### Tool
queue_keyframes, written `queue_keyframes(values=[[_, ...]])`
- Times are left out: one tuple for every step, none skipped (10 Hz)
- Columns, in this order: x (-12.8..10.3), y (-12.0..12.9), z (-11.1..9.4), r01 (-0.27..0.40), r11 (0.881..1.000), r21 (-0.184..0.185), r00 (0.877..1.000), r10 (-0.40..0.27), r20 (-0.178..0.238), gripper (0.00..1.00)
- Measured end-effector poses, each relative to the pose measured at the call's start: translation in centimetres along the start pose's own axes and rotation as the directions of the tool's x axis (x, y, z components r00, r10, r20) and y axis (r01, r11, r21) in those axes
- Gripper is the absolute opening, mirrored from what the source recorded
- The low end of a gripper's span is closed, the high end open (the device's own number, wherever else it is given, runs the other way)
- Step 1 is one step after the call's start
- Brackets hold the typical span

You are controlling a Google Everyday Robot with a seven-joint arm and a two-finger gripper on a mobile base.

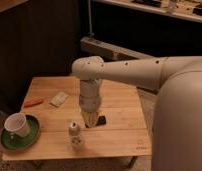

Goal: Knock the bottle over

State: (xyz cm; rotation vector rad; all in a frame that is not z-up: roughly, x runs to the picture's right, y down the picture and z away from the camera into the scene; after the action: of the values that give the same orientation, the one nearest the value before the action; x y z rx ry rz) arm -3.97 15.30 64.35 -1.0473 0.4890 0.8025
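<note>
Bottle standing upright, gripper hanging just beside it

Bottle [75,133] is standing upright on the wooden table [119,137], near the table's front edge and roughly midway along it. It is showing a whitish body and a pale round cap. The gripper [90,119] is hanging just up and to the right of the bottle, pointing down at the tabletop from the end of the pale arm [124,72], which is reaching in from the right. The gripper is not touching the bottle.

A small dark object [100,120] is lying on the table just right of the gripper, behind and to the right of the bottle. Well to the left of the bottle, a white cup [16,125] is sitting on a green plate [29,140] at the table's front left corner. Behind and to the left of the bottle, a pale packet [59,99] is resting on the wood, and farther left an orange item [33,103] is lying near the table's left edge.
</note>
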Motion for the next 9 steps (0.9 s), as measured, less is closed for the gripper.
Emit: queue_keyframes(values=[[-0.1, 0.3, 0.3, 0.005, 1.000, 0.006, 1.000, -0.005, 0.002, 0.00], [-0.6, 0.6, 0.6, 0.014, 1.000, 0.003, 1.000, -0.014, 0.002, 0.00], [-1.0, 1.0, 1.1, 0.030, 0.999, -0.010, 1.000, -0.030, -0.001, 0.00], [-1.3, 1.3, 1.6, 0.046, 0.999, -0.027, 0.999, -0.047, -0.007, 0.00], [-1.6, 1.6, 2.1, 0.058, 0.997, -0.041, 0.998, -0.059, -0.015, 0.00], [-1.8, 1.8, 2.3, 0.065, 0.997, -0.050, 0.998, -0.067, -0.021, 0.00], [-2.2, 2.2, 2.8, 0.078, 0.994, -0.071, 0.996, -0.081, -0.037, 0.00], [-2.4, 2.5, 3.1, 0.087, 0.992, -0.088, 0.995, -0.091, -0.050, 0.00], [-2.6, 2.8, 3.4, 0.098, 0.989, -0.109, 0.993, -0.105, -0.061, 0.00]])
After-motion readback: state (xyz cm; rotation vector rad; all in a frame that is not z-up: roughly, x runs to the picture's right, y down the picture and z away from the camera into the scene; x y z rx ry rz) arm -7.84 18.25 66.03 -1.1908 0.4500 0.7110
